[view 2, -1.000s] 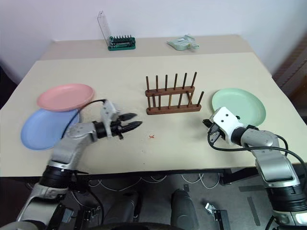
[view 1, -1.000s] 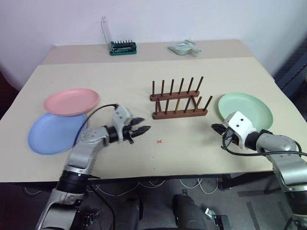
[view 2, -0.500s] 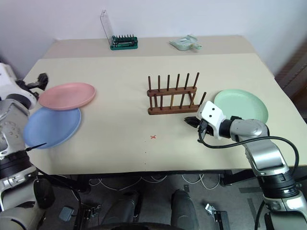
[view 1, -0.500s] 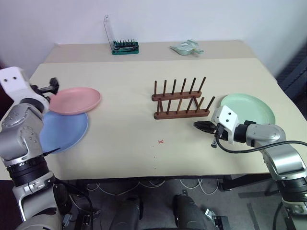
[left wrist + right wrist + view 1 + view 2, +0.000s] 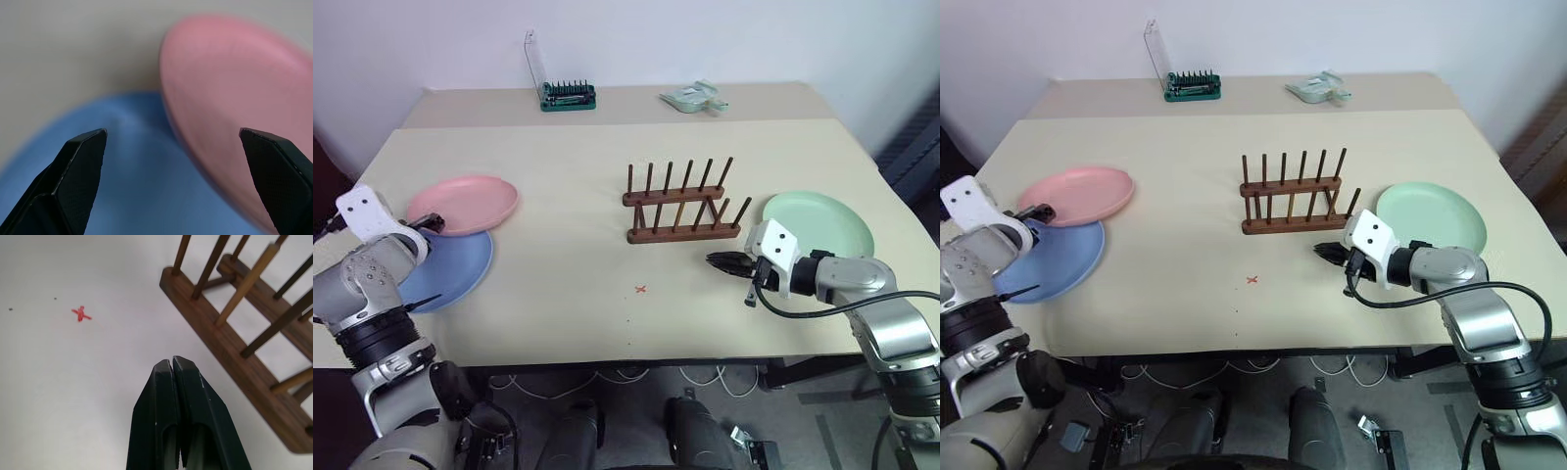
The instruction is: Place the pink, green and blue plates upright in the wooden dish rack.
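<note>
My left pincer [image 5: 171, 142] is spread wide and holds nothing. It hangs over the spot where the round pink plastic plate [image 5: 463, 204] overlaps the round blue plastic plate [image 5: 445, 266], at about nine o'clock on the beige tabletop [image 5: 558, 245]. The pink one lies on top, its rim resting across the blue one's far edge. My right pincer [image 5: 172, 363] is pressed shut and empty, just off the near rail of the small dark brown wooden dish rack with upright pegs [image 5: 680, 206], which stands near the table's centre with every slot free. The round pale green plastic plate [image 5: 819, 223] lies flat at three o'clock.

I judge this the approach for the first pick. Next I must get one finger under the pink rim, the other over it, then close.
</note>
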Robot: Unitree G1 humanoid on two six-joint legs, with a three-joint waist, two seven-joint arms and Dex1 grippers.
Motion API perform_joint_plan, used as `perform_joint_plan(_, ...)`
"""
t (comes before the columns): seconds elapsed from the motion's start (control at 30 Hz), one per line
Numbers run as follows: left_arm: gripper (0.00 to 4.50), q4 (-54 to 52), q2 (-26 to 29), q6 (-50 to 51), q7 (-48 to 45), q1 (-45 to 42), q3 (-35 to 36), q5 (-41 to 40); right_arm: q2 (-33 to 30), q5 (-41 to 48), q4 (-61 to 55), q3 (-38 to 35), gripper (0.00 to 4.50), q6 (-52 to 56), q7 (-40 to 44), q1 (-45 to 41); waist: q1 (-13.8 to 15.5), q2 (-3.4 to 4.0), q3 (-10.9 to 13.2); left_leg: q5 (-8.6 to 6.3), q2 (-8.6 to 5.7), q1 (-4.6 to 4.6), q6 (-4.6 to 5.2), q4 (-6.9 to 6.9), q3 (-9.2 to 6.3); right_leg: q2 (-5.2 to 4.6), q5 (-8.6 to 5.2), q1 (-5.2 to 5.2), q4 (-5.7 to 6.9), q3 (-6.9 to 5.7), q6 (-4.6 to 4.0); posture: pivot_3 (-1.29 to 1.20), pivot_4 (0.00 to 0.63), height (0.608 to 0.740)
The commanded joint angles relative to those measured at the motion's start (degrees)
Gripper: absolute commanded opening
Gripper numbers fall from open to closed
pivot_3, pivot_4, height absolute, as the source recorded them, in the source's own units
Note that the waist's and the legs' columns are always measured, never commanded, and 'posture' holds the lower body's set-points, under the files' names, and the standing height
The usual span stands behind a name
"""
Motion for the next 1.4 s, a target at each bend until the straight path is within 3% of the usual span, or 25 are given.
perform_joint_plan(0.03,4.45,0.0,-0.5,-1.2,1.7,-2.2,2.6,-1.1,-0.3,0.2,-2.3,-1.8,0.0,-1.0,-0.7,0.4,-0.1,-0.01,0.0,0.0,0.0,0.0,-0.02,0.0,0.0,0.0,0.0,0.0,0.0,0.0,0.0,0.0,0.15,0.74)
perform_joint_plan(0.13,3.59,0.5,-1.6,-2.5,2.8,-2.9,3.8,-1.7,-0.2,0.3,-2.5,-1.6,0.0,-1.0,-1.1,0.5,-0.1,-0.02,0.0,0.01,0.0,0.0,-0.04,0.0,0.0,0.0,0.0,-0.01,0.01,0.0,0.0,0.0,0.15,0.74)
perform_joint_plan(0.37,0.15,0.3,-2.0,-4.7,3.2,-3.0,4.0,-2.7,-0.2,0.4,-3.0,-1.4,0.0,-0.9,-1.5,0.8,0.0,-0.02,0.0,0.01,0.0,0.0,-0.07,0.0,0.0,0.0,0.0,0.0,0.01,0.0,0.0,0.0,0.15,0.74)
perform_joint_plan(0.67,0.07,-3.1,-3.6,-12.6,-1.2,-3.0,3.3,-6.7,-1.2,0.5,-4.1,-1.8,0.0,-0.4,-1.0,-0.5,0.0,-0.08,0.0,0.01,0.0,-0.01,-0.08,0.01,0.0,0.0,0.0,0.0,0.0,0.0,0.0,0.0,0.15,0.74)
perform_joint_plan(0.9,0.07,-10.5,-5.1,-25.9,-9.8,-4.8,-4.8,-8.3,-3.4,0.9,-4.2,-4.4,0.0,1.1,-2.3,-9.2,0.1,-0.1,0.0,0.03,0.01,-0.07,-0.12,0.02,0.01,0.0,0.01,-0.04,-0.01,0.0,-0.01,0.0,0.15,0.74)
perform_joint_plan(1.03,0.0,-13.8,-7.3,-32.8,-14.0,-6.8,-18.5,-3.5,-1.7,-3.5,-5.3,-0.7,1.26,-2.0,-4.6,-19.6,0.1,-0.11,0.0,0.03,0.0,-0.08,-0.11,0.02,0.03,0.0,0.01,-0.02,-0.04,0.0,-0.01,0.0,0.15,0.74)
perform_joint_plan(1.17,0.0,-14.9,-12.2,-39.2,-14.6,-9.6,-27.8,0.3,1.4,-17.1,-3.6,8.3,3.22,-12.3,-9.9,-26.2,0.2,-0.16,0.0,0.17,-0.01,-0.12,-0.35,0.03,0.02,-0.01,0.01,-0.02,-0.08,0.0,-0.01,0.0,0.15,0.74)
perform_joint_plan(1.4,0.0,-14.0,-19.5,-43.1,-11.8,-13.1,-35.2,3.2,6.7,-26.3,1.9,14.0,3.22,-21.4,-13.9,-31.4,-0.3,-0.15,0.0,0.2,0.0,-0.14,-0.41,-0.02,0.09,-0.01,0.02,-0.14,-0.06,0.02,0.01,0.0,0.15,0.74)
